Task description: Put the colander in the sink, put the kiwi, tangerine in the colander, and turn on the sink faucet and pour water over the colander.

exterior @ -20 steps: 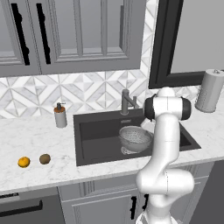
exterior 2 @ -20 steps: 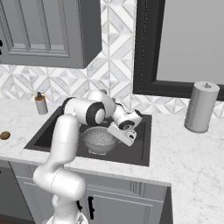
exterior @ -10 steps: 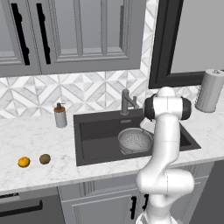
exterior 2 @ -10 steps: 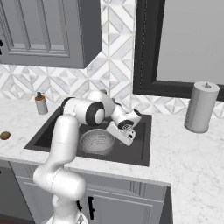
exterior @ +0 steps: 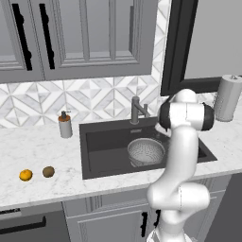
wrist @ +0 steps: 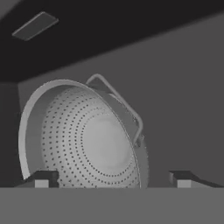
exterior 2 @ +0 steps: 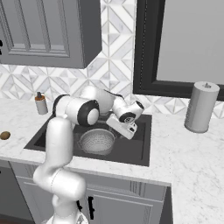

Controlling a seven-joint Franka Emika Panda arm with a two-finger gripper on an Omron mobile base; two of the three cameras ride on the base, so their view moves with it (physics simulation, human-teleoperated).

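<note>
The silver perforated colander (exterior: 146,151) (exterior 2: 97,141) rests upright on the floor of the dark sink (exterior: 101,150) (exterior 2: 136,151). My gripper (exterior 2: 118,128) hangs just above its right rim, open, with nothing in it. In the hand view the colander (wrist: 83,140) sits close ahead with one wire handle up, and its rim falls between my spread fingertips (wrist: 42,179). The faucet (exterior: 136,110) stands behind the basin. On the counter far left lie the orange tangerine (exterior: 26,175) and the brown kiwi (exterior: 48,171) (exterior 2: 5,135).
A soap dispenser (exterior: 64,125) (exterior 2: 40,103) stands on the counter left of the sink. A grey paper towel roll (exterior: 227,97) (exterior 2: 201,106) stands to the right. Cabinets hang above the tiled wall.
The jaws went from shut on the colander's rim to wide open. The colander dropped from a tilt and settled flat on the sink floor; the hand drew back a little.
</note>
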